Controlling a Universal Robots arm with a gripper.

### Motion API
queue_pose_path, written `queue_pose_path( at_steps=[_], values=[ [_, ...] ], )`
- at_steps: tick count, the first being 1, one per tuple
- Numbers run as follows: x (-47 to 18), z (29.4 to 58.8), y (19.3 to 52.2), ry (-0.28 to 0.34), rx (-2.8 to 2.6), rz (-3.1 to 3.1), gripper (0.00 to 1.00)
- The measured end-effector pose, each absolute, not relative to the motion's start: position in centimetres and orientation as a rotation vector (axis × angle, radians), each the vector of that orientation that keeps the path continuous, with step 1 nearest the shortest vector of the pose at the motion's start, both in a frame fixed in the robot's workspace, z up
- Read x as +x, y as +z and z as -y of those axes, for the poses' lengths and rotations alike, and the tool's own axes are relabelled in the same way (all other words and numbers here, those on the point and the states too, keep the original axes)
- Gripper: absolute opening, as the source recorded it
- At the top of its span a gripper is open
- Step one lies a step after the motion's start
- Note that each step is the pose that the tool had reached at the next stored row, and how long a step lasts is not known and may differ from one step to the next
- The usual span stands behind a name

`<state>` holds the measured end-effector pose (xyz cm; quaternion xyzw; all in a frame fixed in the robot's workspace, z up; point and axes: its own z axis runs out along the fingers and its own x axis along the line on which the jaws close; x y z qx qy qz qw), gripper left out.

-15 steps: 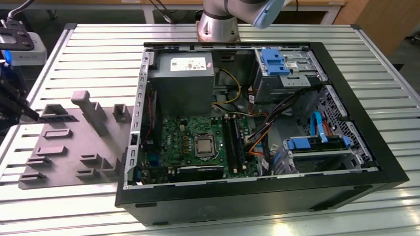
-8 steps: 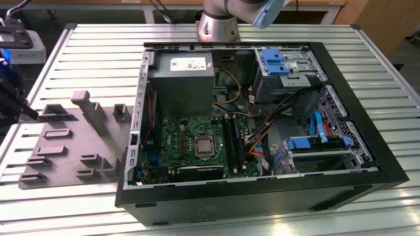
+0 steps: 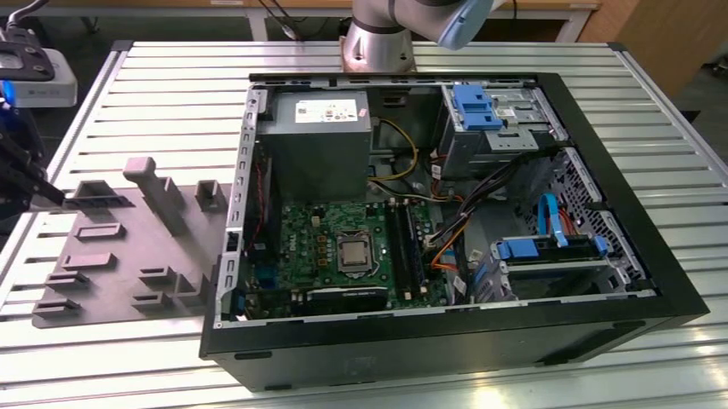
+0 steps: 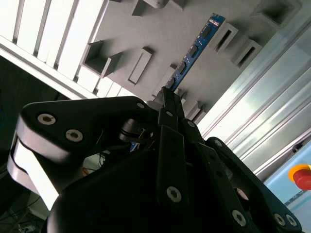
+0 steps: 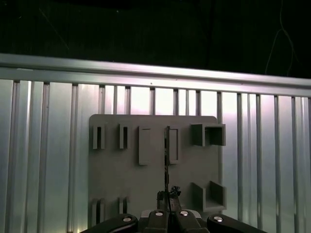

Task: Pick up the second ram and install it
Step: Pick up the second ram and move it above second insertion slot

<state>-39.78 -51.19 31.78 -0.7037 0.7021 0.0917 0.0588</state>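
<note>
My gripper [image 4: 168,97] is shut on the second ram [image 4: 194,48], a thin blue stick with dark chips that juts out past the fingertips. In the first wrist view the ram [image 5: 166,155] shows edge-on as a thin dark line rising from the gripper [image 5: 166,195]. It hangs above the grey moulded tray [image 5: 116,170]. In the exterior view that tray [image 3: 114,281] lies at the exterior view's left of the open computer case. The green motherboard [image 3: 324,226] lies inside the case, with long dark ram slots [image 3: 405,247] beside the processor socket.
The black computer case [image 3: 455,341] lies open on a slatted metal table [image 3: 170,94]. Inside are a grey power supply [image 3: 313,145], blue drive brackets [image 3: 476,106] and loose cables [image 3: 455,230]. The arm's base [image 3: 378,43] stands behind the case. A red button [image 4: 302,175] sits beyond the table edge.
</note>
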Motion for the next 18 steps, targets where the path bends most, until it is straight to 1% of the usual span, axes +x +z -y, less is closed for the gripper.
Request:
queue_pose_path(
  at_steps=[18],
  values=[
    [-39.78, 51.19, 32.73, 0.279, -2.131, -2.126, 0.11]
  ],
)
